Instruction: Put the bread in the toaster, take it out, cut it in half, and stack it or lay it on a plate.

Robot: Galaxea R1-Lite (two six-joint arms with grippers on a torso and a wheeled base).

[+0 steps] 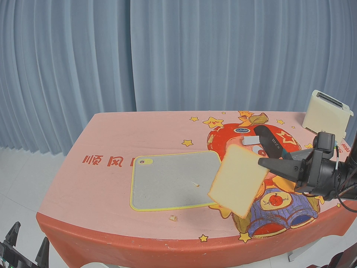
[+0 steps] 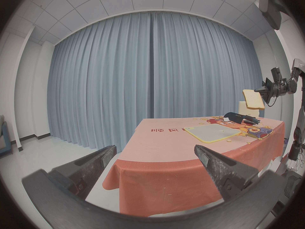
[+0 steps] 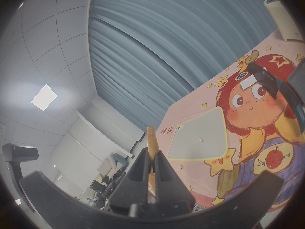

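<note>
Table under a pink printed cloth. I read directions from the head view, with the board as the dial's centre.

Board: grey with a yellow rim, flat on the table near the front edge. One small crumb lies on it toward 4 o'clock.

Toaster: cream, upright at the far corner, 2 o'clock and well apart from the board. The slot faces up. I cannot tell what is inside it.

Bread: one slice, in the air and tilted, hanging over the board's 3 o'clock edge. It touches neither board nor table.

Right gripper: comes in from 3 o'clock, fingers pinched together on the slice's upper corner. My right wrist view shows the slice edge-on between the closed fingers.

Knife: dark blade, flat on the cloth at 2 o'clock, between board and toaster. A small pale card lies just beside the blade.

Left gripper: down at 8 o'clock, off the table's front corner, fingers spread apart.

A second crumb on the cloth at 6 o'clock, near the table's front edge.
</note>
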